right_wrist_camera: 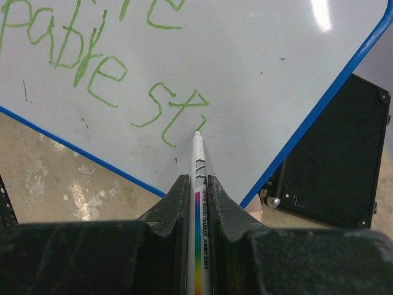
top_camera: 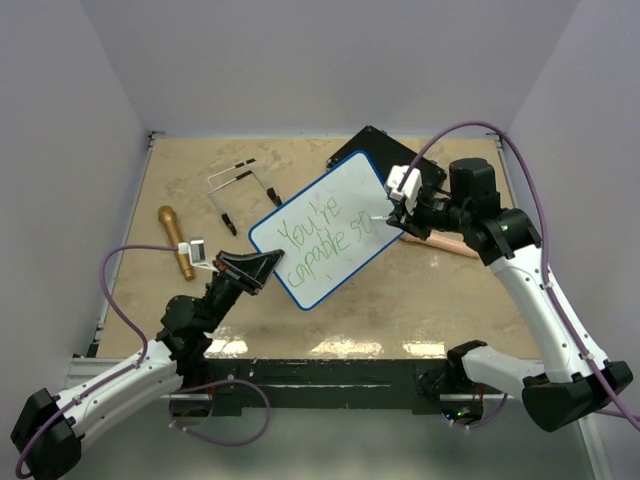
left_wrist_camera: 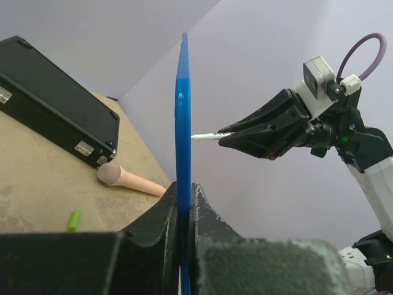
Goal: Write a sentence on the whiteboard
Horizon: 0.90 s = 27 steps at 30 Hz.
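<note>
Green sentence (top_camera: pixel 322 240) on white, blue-rimmed whiteboard (top_camera: pixel 345 205); black case (right_wrist_camera: pixel 334 172).

Top cam: high, behind the arm bases, tilted down and forward; far, takes in the whole table (top_camera: pixel 450 300). Left wrist cam: low, close, sights past left gripper (left_wrist_camera: pixel 183 192), edge-on to board (left_wrist_camera: pixel 182 110), facing right gripper (left_wrist_camera: pixel 222 139). Right wrist cam: very close, looks along marker (right_wrist_camera: pixel 199 178) onto board face. All three share board and black case (top_camera: pixel 362 145) beyond it.
</note>
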{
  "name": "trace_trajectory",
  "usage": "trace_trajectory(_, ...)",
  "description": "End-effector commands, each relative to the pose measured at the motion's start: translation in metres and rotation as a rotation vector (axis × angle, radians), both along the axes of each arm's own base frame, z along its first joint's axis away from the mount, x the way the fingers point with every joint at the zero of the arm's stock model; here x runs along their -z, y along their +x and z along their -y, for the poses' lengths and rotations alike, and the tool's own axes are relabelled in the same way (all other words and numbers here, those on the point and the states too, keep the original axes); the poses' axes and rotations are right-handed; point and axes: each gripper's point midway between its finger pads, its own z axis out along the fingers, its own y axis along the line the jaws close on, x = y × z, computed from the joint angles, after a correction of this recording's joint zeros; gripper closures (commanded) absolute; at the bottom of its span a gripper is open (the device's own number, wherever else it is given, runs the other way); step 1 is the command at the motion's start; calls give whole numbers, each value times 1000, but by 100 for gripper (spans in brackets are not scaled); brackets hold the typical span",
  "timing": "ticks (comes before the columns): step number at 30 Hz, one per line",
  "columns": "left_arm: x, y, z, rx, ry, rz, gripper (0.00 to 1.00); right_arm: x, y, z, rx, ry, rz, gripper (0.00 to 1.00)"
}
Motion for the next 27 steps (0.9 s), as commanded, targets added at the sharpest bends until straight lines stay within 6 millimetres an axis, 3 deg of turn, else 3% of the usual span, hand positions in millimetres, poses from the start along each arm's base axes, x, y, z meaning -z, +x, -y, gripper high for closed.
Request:
trace_trajectory(1,-55,-15,-15,2,-158,144,100,10,-10,9,-4,-43,-11,100)
trace_trajectory(8,-56,-15,-15,2,-159,146,100,15,-16,10,-33,-63,-28,100)
trace_trajectory(27,-56,-14,-13,8,-152,143,100,-26,17,3,83,47,83,100)
